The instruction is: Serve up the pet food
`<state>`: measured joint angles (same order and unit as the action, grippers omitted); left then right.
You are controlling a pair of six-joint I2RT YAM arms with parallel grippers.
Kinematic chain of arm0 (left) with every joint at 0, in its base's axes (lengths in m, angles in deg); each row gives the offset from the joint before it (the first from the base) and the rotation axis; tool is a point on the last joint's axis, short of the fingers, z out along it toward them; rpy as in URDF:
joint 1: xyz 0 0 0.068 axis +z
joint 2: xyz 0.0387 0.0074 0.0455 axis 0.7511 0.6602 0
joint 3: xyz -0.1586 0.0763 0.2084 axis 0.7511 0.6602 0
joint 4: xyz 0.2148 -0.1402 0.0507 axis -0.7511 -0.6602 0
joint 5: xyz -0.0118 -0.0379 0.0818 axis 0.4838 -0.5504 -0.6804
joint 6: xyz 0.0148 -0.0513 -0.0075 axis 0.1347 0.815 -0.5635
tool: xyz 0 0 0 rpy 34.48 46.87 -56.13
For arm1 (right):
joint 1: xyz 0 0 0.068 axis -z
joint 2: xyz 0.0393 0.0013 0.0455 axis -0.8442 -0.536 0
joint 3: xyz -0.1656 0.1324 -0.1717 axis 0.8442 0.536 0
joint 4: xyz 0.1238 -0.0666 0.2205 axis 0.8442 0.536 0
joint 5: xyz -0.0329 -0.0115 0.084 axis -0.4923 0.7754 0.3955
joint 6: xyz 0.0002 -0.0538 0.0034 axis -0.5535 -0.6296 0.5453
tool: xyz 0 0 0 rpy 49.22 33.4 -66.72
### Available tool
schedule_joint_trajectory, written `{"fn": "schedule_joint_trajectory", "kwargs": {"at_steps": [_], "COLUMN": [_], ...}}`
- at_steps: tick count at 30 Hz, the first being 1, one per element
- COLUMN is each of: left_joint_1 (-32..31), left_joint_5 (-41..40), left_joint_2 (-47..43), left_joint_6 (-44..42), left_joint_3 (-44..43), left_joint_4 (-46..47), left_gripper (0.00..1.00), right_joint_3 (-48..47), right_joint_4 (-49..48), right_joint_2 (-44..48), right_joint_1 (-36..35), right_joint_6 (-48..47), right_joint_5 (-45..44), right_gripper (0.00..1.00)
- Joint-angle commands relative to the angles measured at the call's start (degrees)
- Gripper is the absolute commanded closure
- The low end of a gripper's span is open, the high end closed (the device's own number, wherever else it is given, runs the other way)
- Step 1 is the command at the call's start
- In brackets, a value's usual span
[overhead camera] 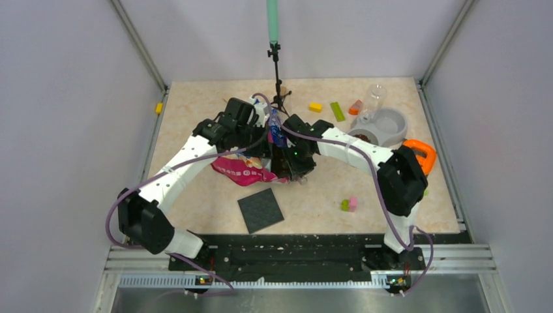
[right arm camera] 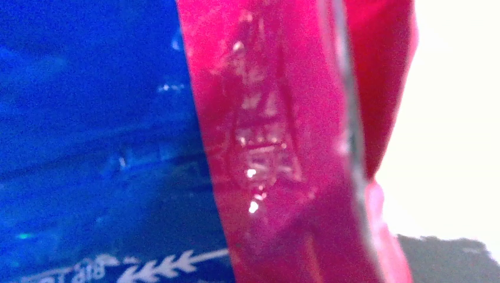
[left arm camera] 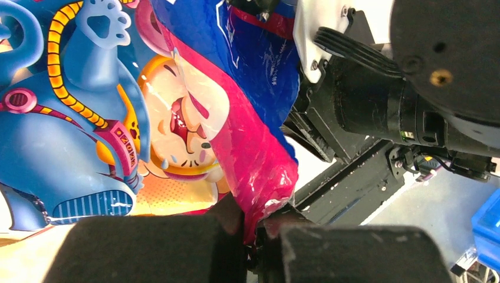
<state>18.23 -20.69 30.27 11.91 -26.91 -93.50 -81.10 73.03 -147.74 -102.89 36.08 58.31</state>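
**A:** Start with the biggest thing.

**B:** The beige table (overhead camera: 195,111). It has walls on 3 sides and a rail along its left and right edges.

**A:** And the arms?

**B:** The left arm (overhead camera: 176,166) and right arm (overhead camera: 355,147) both bend inward, elbows out. The 2 wrists meet at the table's centre.

**A:** Where is the food?

**B:** The pet-food bag (overhead camera: 242,171) is between those wrists. Its long axis runs roughly left to right. The pink end lies low on the table at the left, and the blue end rises at the centre.

**A:** Who has hold of it?

**B:** The left gripper (left arm camera: 259,236) is pinched tight on the bag's pink edge. The right gripper (overhead camera: 282,160) is right up against the bag, which fills its wrist view. I cannot tell whether it is clamped.

**A:** Is there room to move?

**B:** Bare tabletop shows left of the bag, out to the left rail. A grey double-bowl feeder (overhead camera: 391,124) sits at the far right, with something brown in its smaller bowl. A black square mat (overhead camera: 260,210) lies near the bag's near side. An orange handled tool (overhead camera: 422,154) is just beside the right elbow.

**A:** And the smallest things?

**B:** A green block (overhead camera: 337,111) and a yellow block (overhead camera: 315,107) lie at the far edge. A pink-and-green pair of blocks (overhead camera: 349,204) lies at the near right.
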Motion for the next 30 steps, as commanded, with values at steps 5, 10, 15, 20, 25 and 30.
{"fn": "schedule_joint_trajectory", "kwargs": {"at_steps": [5,10,15,20,25,30], "left_joint_1": [0.2,0.2,0.3,0.2,0.3,0.3], "left_joint_5": [0.7,0.4,-0.3,-1.2,-1.7,-0.5], "left_joint_2": [-2.7,-2.3,-2.2,-2.3,-1.2,0.5], "left_joint_6": [0.4,0.8,1.4,1.5,2.0,3.0], "left_joint_3": [-3.0,-2.9,-3.0,-2.9,-3.8,-5.6], "left_joint_4": [2.4,3.5,4.2,5.4,5.6,5.5], "left_gripper": [1.00,1.00,1.00,1.00,1.00,1.00], "right_joint_3": [12.5,21.4,29.7,37.3,39.3,41.5], "right_joint_4": [-30.1,-35.6,-39.1,-43.3,-41.6,-41.0], "right_joint_2": [7.4,13.4,20.2,27.0,30.3,35.6], "right_joint_1": [-1.1,-1.2,-1.2,-1.3,-1.4,-1.5], "right_joint_6": [-4.1,-10.9,-14.2,-16.0,-18.2,-19.5], "right_joint_5": [-1.8,-0.4,-0.8,-1.9,-2.2,-2.9], "right_gripper": [1.00,1.00,1.00,1.00,1.00,1.00]}}
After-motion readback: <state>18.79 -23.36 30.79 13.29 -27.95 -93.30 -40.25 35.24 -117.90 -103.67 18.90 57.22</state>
